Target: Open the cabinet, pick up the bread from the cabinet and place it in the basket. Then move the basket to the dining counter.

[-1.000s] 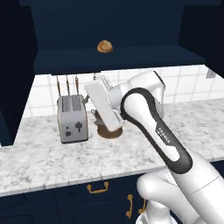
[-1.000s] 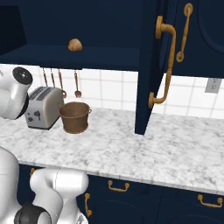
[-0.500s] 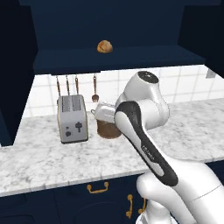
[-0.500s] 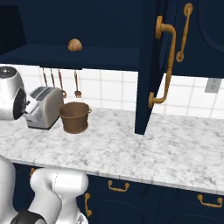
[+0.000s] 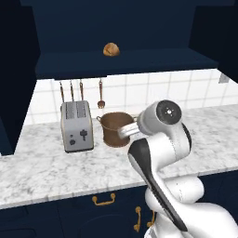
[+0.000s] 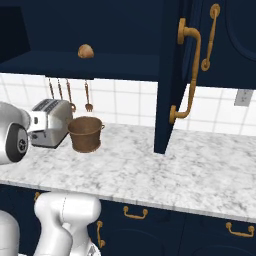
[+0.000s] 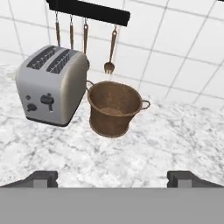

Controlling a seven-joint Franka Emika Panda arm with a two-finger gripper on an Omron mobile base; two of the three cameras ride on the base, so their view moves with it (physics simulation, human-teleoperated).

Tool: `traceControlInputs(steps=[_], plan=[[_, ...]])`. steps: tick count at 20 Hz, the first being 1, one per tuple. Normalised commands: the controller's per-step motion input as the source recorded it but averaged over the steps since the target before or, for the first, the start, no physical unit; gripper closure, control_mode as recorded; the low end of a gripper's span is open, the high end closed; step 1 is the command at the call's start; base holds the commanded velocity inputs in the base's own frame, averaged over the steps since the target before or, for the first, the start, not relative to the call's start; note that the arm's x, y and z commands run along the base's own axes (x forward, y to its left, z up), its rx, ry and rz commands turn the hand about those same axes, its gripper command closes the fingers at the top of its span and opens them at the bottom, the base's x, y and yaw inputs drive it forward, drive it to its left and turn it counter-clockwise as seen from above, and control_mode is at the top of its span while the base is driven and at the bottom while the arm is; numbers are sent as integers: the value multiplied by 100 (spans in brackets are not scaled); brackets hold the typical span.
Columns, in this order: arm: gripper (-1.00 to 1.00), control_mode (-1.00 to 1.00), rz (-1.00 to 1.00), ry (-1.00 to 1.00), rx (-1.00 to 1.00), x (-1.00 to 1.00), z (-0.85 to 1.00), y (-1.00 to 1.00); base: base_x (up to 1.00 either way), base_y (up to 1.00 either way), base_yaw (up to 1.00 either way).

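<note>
Jaws spread wide and empty, low in the hand view facing the basket (image 7: pixel 114 109) on the table (image 7: pixel 175 144). The bread (image 5: pixel 111 49) sits upper centre on the cabinet (image 6: pixel 172 75) shelf (door already open), so I raise the hand there, approaching level.

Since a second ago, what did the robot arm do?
The arm swung back from the basket toward the counter's front edge, uncovering it. The gripper is open and holds nothing. The bread stayed on the cabinet shelf; the toaster and basket did not move.
</note>
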Motion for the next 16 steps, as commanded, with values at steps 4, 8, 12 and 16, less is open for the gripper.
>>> traceControlInputs(steps=[4,8,12,16], plan=[[-100,-100,-10,-37,9,2,68,4,0,0,0],[-100,-100,-8,-3,22,0,100,-10,0,0,0],[-100,-100,-7,0,22,0,100,-13,0,0,0],[-100,-100,-3,13,28,3,85,-13,0,0,0]])
